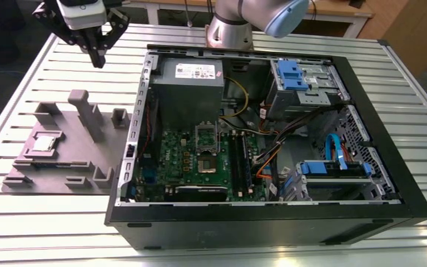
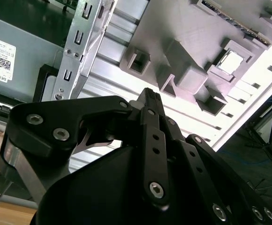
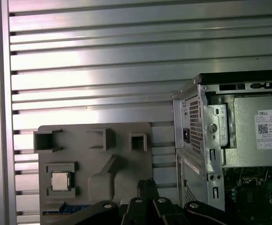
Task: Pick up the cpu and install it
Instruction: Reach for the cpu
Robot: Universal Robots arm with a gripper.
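Black metal links form the gripper [image 1: 97, 60], and its two fingers are pressed together with nothing between them. In the exterior view it hangs above the slatted aluminium table [image 1: 50, 222], close to the far corner of the computer case [image 1: 273, 225], on the exterior view's left. In both wrist views the closed fingertips point down toward the grey holder [image 3: 94, 159].

The cpu [image 1: 44, 143] lies flat in a square pocket of this grey holder, silvery top side up, well apart from the gripper. It also appears in the first wrist view [image 3: 60, 181] and in the second wrist view [image 2: 230, 62], in the same pocket. The holder rests on the table just beside the open case. Inside the case lie a green motherboard [image 1: 180, 161] and a grey power supply box [image 1: 187, 92].
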